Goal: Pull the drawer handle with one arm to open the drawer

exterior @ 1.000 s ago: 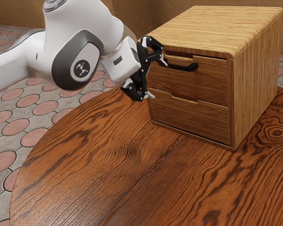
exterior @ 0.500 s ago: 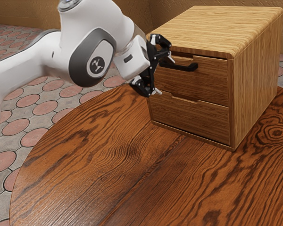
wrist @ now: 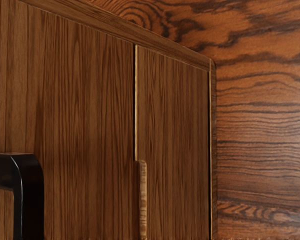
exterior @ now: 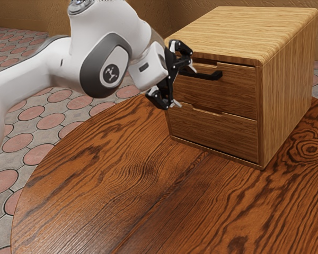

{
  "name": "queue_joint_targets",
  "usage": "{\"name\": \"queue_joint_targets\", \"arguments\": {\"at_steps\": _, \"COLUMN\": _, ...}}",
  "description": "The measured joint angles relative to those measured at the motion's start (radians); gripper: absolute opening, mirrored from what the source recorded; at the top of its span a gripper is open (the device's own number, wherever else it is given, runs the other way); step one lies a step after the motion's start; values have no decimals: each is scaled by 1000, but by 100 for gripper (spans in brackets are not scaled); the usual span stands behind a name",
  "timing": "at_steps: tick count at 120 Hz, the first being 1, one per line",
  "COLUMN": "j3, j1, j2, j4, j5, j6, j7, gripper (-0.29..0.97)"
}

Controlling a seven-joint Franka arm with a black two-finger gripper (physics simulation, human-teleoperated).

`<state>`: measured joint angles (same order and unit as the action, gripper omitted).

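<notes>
Near end of handle [exterior: 204, 75] hidden behind gripper [exterior: 180, 82]; fingertip-to-handle contact can't be read. Arm [exterior: 95, 58] cut by ext. view's left + top edges. Table [exterior: 148, 201] cut by bottom + right edges. Wrist view: handle [wrist: 21, 195] cut at frame edge, just black corner piece in frame; upper drawer front [wrist: 80, 125] & lower drawer front [wrist: 172, 150] both cut off

Soft light from above; drawer [exterior: 217, 92] front dimmer.
</notes>
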<state>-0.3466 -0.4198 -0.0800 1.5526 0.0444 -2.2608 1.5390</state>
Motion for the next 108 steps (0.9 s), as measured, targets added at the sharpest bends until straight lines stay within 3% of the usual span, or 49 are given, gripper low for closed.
{"name": "queue_joint_targets", "arguments": {"at_steps": 108, "j3": -26, "j1": 36, "j2": -24, "j4": -28, "j5": 10, "j6": 3, "j7": -1, "gripper": 68}}
